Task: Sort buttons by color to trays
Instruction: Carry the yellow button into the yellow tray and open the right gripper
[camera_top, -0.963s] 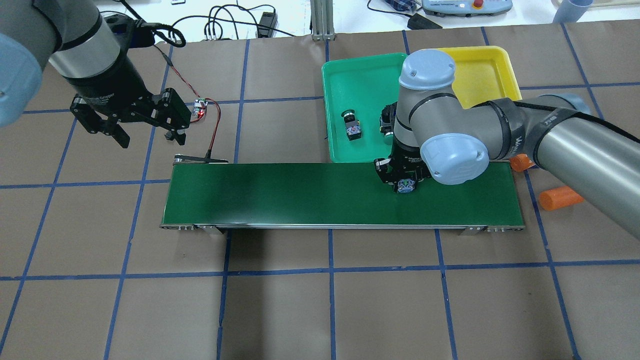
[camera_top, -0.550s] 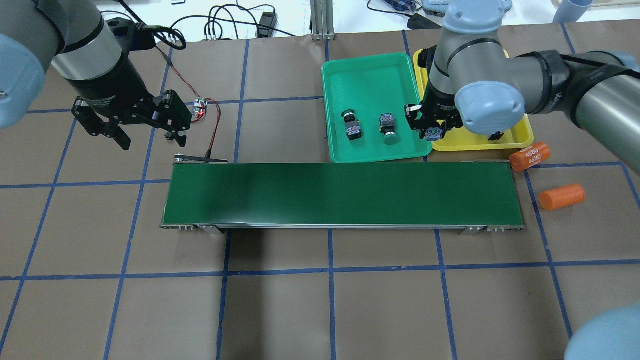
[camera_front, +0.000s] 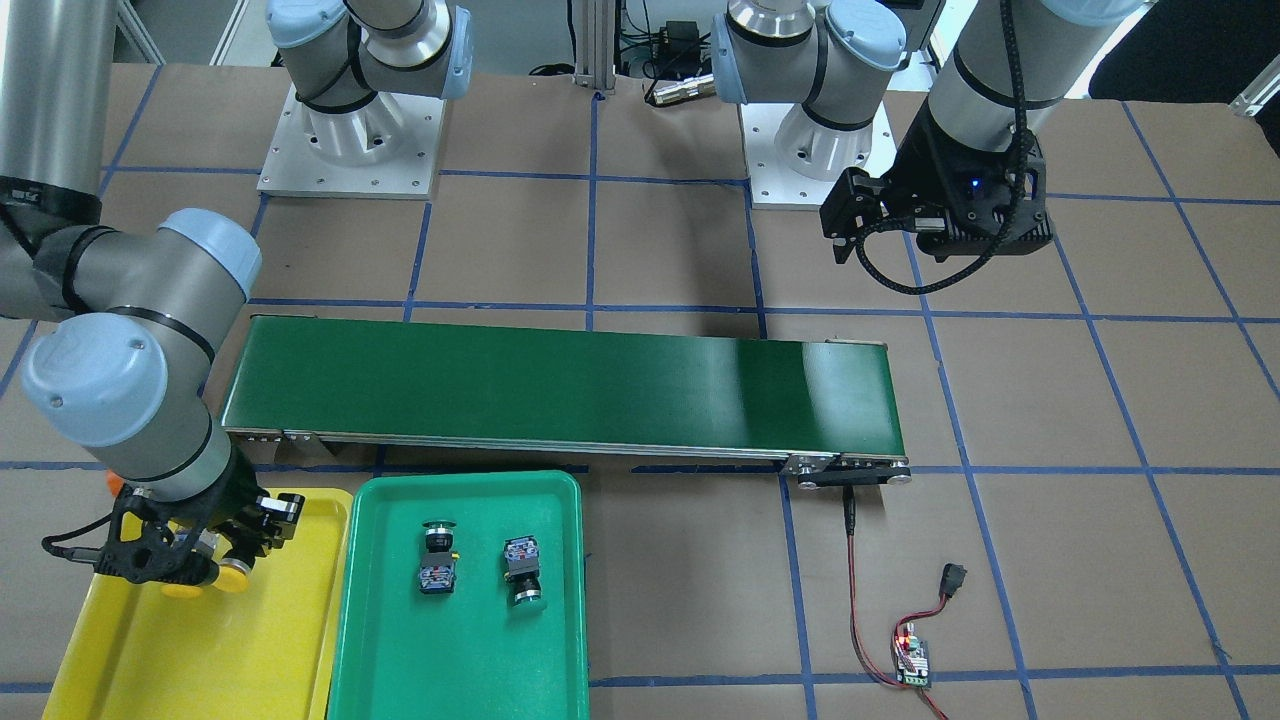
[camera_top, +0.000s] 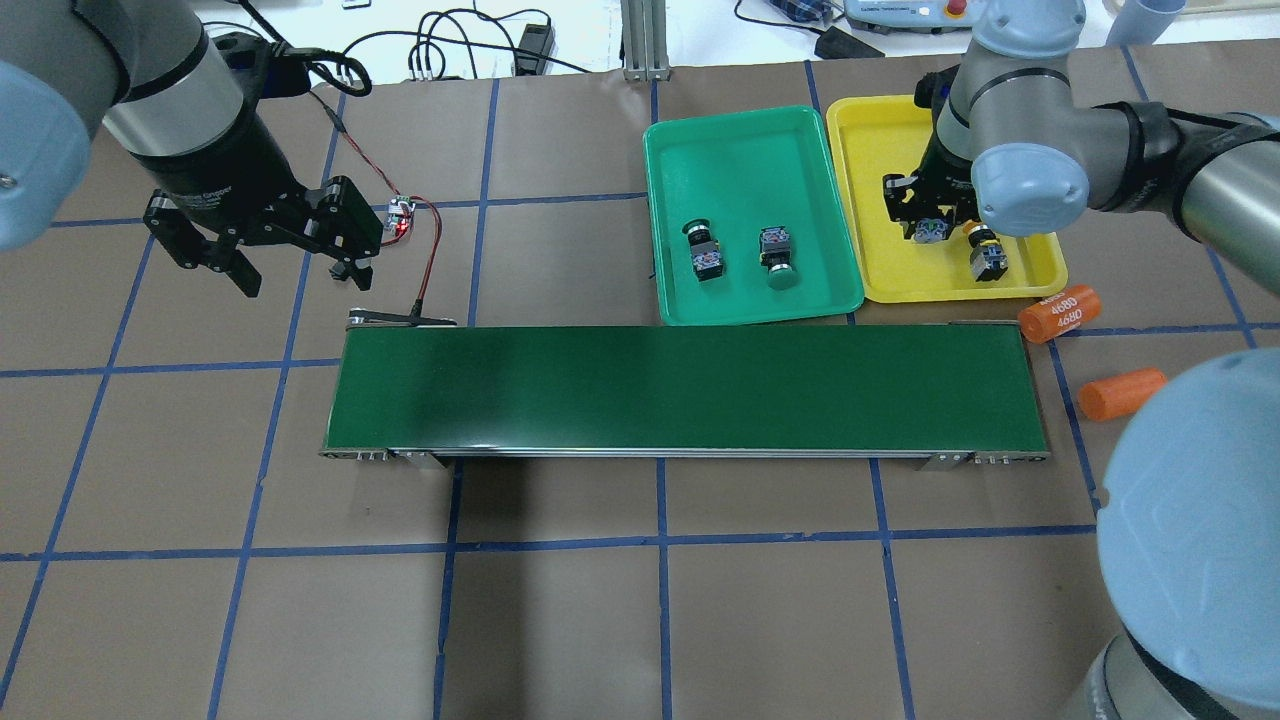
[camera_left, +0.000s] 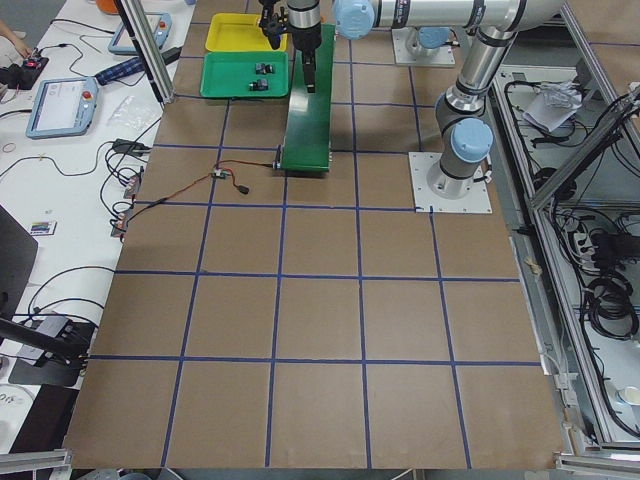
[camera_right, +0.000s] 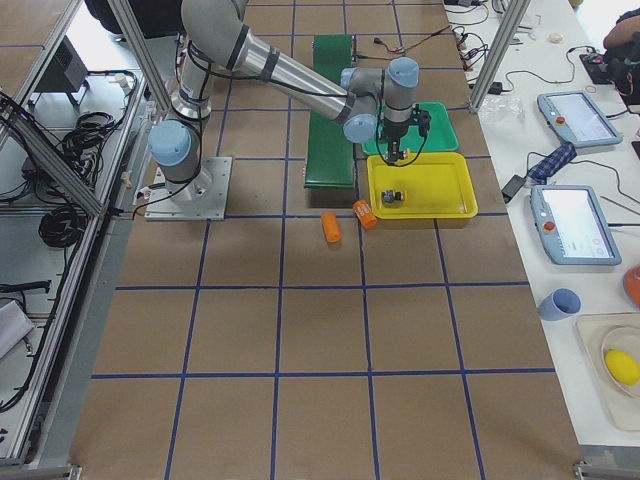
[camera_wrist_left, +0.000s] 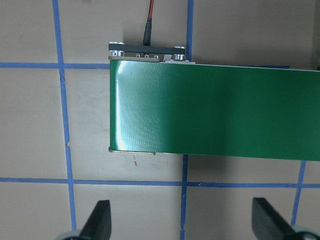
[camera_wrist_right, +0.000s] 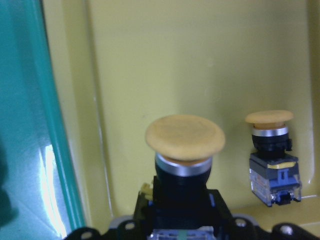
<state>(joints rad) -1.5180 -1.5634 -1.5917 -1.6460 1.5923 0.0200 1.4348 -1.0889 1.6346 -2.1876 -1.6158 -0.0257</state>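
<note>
My right gripper (camera_top: 930, 228) is shut on the black body of a yellow button (camera_wrist_right: 185, 137) and holds it low over the yellow tray (camera_top: 880, 130), near its side next to the green tray (camera_top: 745, 140). A second yellow button (camera_top: 985, 255) lies in the yellow tray; it also shows in the right wrist view (camera_wrist_right: 270, 150). Two green buttons (camera_top: 705, 250) (camera_top: 775, 255) lie in the green tray. My left gripper (camera_top: 300, 278) is open and empty, high above the belt's left end.
The long dark-green conveyor belt (camera_top: 680, 385) runs in front of both trays. Two orange cylinders (camera_top: 1060, 312) (camera_top: 1120, 393) lie off its right end. A small circuit board (camera_top: 400, 215) with red and black wires lies near my left gripper.
My right gripper has carried the yellow button from the belt's right part, past the green tray, to over the yellow tray. My left arm has barely moved.
</note>
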